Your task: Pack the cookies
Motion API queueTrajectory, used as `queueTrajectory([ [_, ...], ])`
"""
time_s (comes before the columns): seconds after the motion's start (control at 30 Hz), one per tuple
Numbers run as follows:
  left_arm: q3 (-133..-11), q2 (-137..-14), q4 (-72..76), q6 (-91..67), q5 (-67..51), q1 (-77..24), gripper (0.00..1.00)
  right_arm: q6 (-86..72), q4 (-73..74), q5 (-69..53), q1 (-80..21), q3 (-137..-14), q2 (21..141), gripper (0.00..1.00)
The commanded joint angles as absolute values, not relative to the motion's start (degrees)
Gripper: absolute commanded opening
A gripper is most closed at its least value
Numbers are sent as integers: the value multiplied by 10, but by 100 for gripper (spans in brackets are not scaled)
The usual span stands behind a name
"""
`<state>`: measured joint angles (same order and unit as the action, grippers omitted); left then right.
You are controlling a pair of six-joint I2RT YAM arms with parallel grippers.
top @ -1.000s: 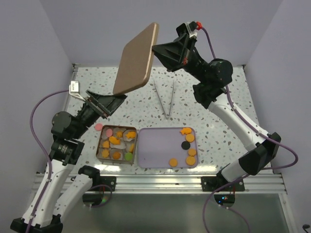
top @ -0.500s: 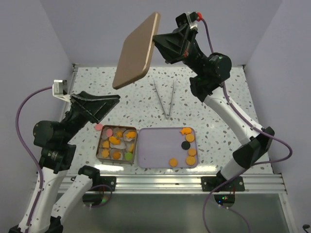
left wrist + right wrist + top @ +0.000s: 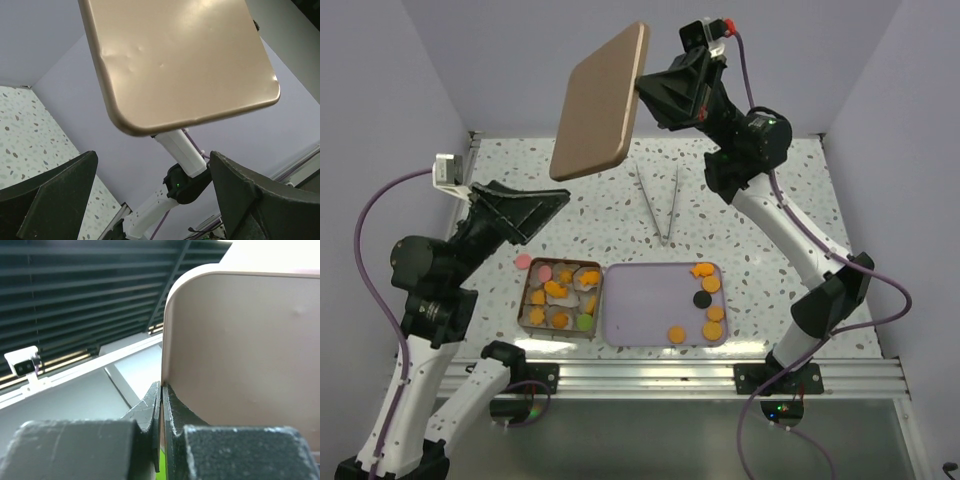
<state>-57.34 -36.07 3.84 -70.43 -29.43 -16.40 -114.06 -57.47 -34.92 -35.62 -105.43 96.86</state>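
From above, my right gripper (image 3: 642,92) is raised high over the far side of the table (image 3: 600,215), clamped on the right edge of a tan lid (image 3: 598,100) that hangs tilted in the air. My left gripper (image 3: 548,203) is lifted over the left side with its fingers apart and empty. Below it, at the near left, stands a tin (image 3: 524,305) with cookies (image 3: 557,289) in it. Just to its right lies a lilac tray (image 3: 655,305) with more orange ones and a black disc (image 3: 701,298). One pink cookie (image 3: 523,262) lies on the table by the tin's far left corner. Tongs (image 3: 662,205) lie farther back.

From my left wrist, my two fingers (image 3: 60,195) stand wide apart, with the lid (image 3: 180,55) overhead.

From my right wrist, my fingers (image 3: 80,450) pinch the lid's (image 3: 240,350) thin edge.
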Motion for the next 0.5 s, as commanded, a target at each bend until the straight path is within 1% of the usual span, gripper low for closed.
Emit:
queueTrajectory([
  [0.0,-611,-393,76,-704,-310,-161,100,-1223,-670,-356,-359,-1028,932,0],
  [0.2,-628,-425,115,-716,-321,-161,100,-1248,-708,-372,-364,-1017,926,0],
  [0.47,-628,-448,153,-735,-323,-157,100,-1286,-766,-358,-365,-1005,925,0],
])
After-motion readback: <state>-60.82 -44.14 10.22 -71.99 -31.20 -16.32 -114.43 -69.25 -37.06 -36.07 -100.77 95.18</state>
